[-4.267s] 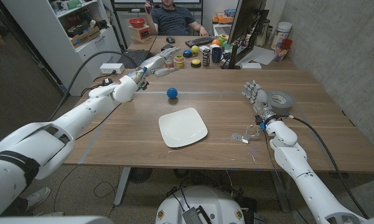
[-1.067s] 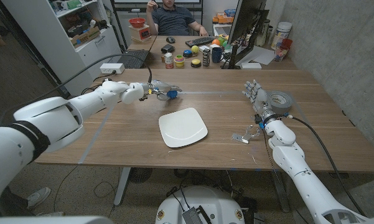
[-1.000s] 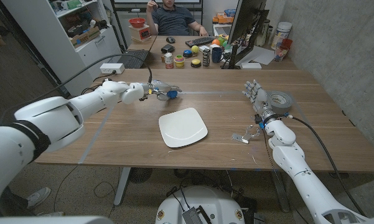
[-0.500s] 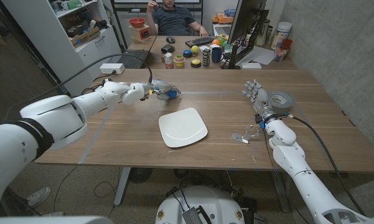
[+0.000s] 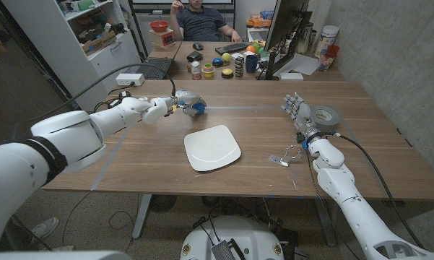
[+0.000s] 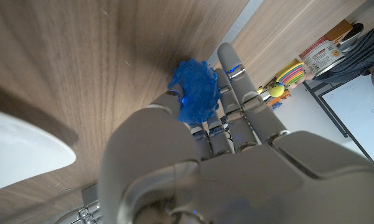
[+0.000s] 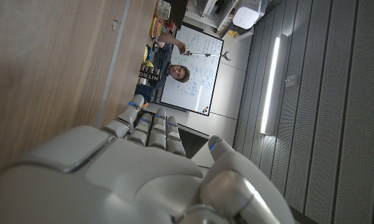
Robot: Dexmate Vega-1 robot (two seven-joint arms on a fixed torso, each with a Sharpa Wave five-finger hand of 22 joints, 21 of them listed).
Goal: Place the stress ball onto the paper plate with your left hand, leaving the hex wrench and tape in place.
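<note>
The left hand (image 5: 182,103) closes around the blue ball (image 5: 198,108) at the far side of the table (image 5: 361,101), thumb on one side and fingers (image 6: 236,93) on the other, as the left wrist view shows. Whether the ball has left the wood cannot be told. The plate (image 5: 212,147) lies just beyond the hand's near side, toward the robot. To do this step well, the grip should seat the soft, spiky ball deep between thumb and fingers before any lift, since a shallow pinch could let it squirt out and roll. The carry looks short: raise it enough to pass over the plate's rim, then release low over the middle. The right hand (image 5: 296,110) holds nothing, fingers extended, with the tape (image 5: 326,116) just beside it and the wrench (image 5: 284,156) near its wrist.
</note>
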